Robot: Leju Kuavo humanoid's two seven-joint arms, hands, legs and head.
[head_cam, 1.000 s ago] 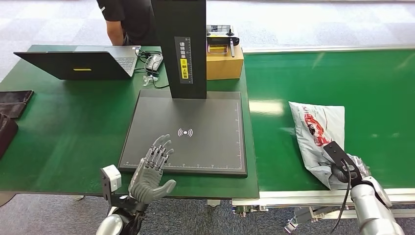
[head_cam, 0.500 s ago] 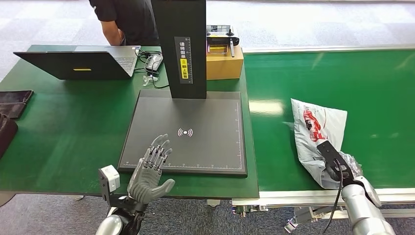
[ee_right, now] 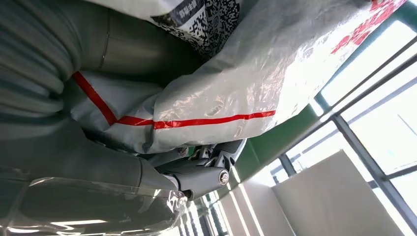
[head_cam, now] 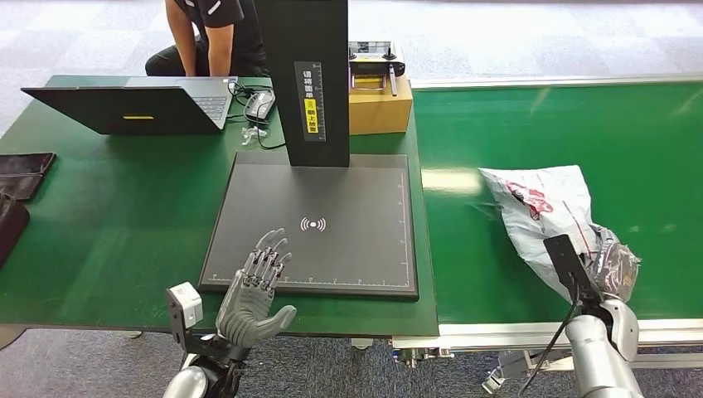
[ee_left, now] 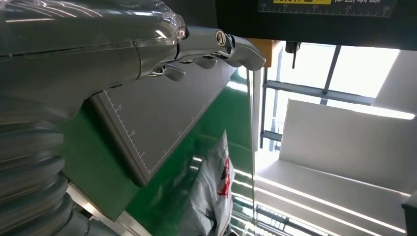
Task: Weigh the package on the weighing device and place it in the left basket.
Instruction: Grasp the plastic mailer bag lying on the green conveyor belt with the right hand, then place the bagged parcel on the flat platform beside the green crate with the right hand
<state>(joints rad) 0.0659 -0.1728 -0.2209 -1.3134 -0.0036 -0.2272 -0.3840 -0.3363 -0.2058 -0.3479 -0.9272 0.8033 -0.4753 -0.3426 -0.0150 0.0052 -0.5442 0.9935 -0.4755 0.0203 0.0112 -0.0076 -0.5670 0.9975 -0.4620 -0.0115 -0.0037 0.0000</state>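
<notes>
The package [head_cam: 547, 211] is a grey-white plastic mailer with red print, on the green conveyor belt [head_cam: 597, 133] to the right; it also shows in the left wrist view [ee_left: 214, 191]. My right hand [head_cam: 609, 269] grips its near corner, and the bag [ee_right: 236, 83] is bunched up over the fingers [ee_right: 206, 169] and partly lifted. The weighing device [head_cam: 319, 220] is a dark flat platform with a black upright column, in the middle of the table. My left hand [head_cam: 257, 290] hovers open at the platform's near left corner, fingers spread, holding nothing.
A laptop [head_cam: 133, 104] and cables sit at the back left, a cardboard box [head_cam: 380, 104] behind the scale. Dark pouches [head_cam: 21, 186] lie at the left table edge. A person [head_cam: 207, 37] sits behind the table. The conveyor's metal rail [head_cam: 497, 336] runs along the front.
My right hand has closed on the package's near corner and pulled it up, crumpling the bag and shifting it slightly away from me. The left hand has stayed put. The person behind the table has shifted.
</notes>
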